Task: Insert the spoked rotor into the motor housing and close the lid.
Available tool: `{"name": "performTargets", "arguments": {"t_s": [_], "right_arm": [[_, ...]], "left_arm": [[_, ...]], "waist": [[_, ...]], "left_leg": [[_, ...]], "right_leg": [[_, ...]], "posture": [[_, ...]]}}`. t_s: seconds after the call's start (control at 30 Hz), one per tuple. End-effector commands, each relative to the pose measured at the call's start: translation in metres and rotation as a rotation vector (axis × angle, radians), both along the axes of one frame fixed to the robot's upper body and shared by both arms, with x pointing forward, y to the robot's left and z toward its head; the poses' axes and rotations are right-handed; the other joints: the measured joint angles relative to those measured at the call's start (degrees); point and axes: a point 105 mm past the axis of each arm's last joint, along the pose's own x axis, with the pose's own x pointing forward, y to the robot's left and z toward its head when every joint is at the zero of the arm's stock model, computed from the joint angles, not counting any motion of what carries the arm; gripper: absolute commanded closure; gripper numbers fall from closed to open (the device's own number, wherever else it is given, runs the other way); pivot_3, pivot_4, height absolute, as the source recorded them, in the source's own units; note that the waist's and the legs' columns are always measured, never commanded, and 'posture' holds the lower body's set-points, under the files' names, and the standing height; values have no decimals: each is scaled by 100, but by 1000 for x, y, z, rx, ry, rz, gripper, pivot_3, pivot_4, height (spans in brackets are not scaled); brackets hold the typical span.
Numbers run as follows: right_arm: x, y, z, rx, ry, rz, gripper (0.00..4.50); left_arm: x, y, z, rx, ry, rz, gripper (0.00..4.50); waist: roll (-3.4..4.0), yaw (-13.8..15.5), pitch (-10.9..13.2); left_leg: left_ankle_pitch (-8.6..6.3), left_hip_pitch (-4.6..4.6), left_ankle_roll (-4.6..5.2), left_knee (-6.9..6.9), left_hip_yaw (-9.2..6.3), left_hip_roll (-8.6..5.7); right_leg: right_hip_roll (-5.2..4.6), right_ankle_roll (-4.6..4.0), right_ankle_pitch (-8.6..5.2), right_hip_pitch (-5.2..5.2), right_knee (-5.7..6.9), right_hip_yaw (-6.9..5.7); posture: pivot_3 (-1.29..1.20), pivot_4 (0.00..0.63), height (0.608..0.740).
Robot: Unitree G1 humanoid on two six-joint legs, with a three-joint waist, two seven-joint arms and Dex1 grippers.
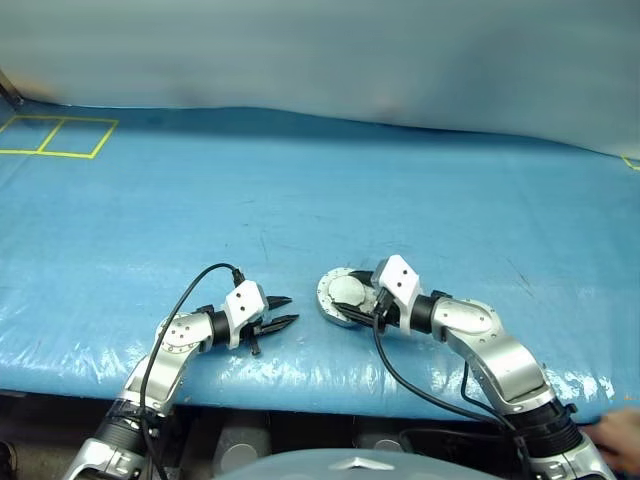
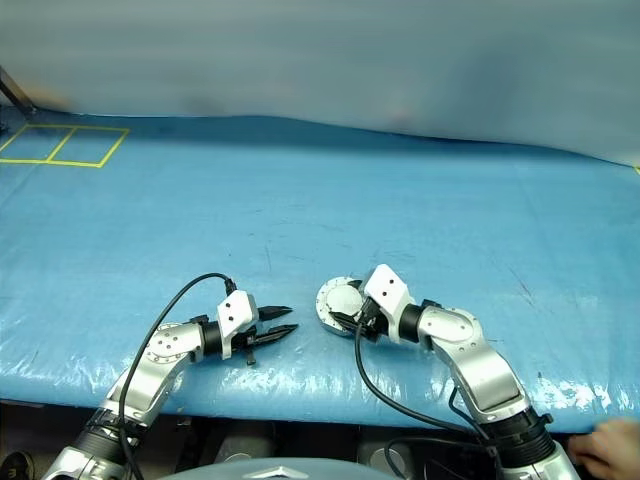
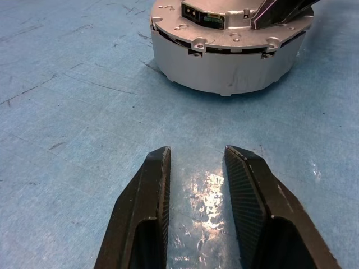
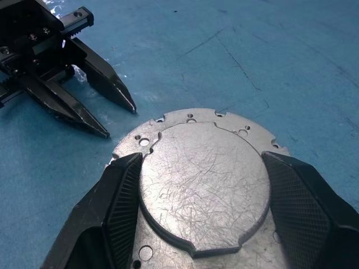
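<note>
**Lid seated on the housing, right gripper straddling it**

Closest to the near edge of the blue table cover are the two arms, reaching in from either side. On the left, the left gripper hovers low over the cover with its two black fingers parted by a narrow gap and nothing between them; its tips point toward the motor housing and stop short of it, with bare blue surface between. A black cable loops over that wrist.

Just right of those tips sits the motor housing, a round silver body resting flat on the cover near the front edge. The lid lies on top of it, a scratched grey metal face with small holes round its notched rim. A thin dark seam shows between lid and housing wall in the left wrist view.

Further right, the right gripper is over the lid, its jaws spread wide, one finger at each side of the raised centre disc. Whether the pads actually press it, I cannot tell.

Yellow tape lines mark squares at the far left corner.
</note>
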Motion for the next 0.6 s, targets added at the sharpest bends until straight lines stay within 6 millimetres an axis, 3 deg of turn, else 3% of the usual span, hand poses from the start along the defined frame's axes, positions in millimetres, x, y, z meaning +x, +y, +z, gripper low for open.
{"name": "performTargets", "arguments": {"t_s": [0.03, 0.6], "right_arm": [[5, -3, 4, -16, -28, -28, 1468], [6, -4, -12, -95, 9, -41, 1468]], "left_arm": [[-2, -3, 3, -10, -13, -9, 2898], [-1, -2, 3, -12, -14, -1, 2898]], "waist": [[0, -1, 0], [-1, -9, -1]], "left_leg": [[0, 0, 0, 0, 0, 0], [0, 9, 0, 4, 0, 0]], "right_leg": [[0, 0, 0, 0, 0, 0], [0, 0, 0, 4, 2, 0]], "posture": [[0, 150, 740], [0, 150, 740]]}}
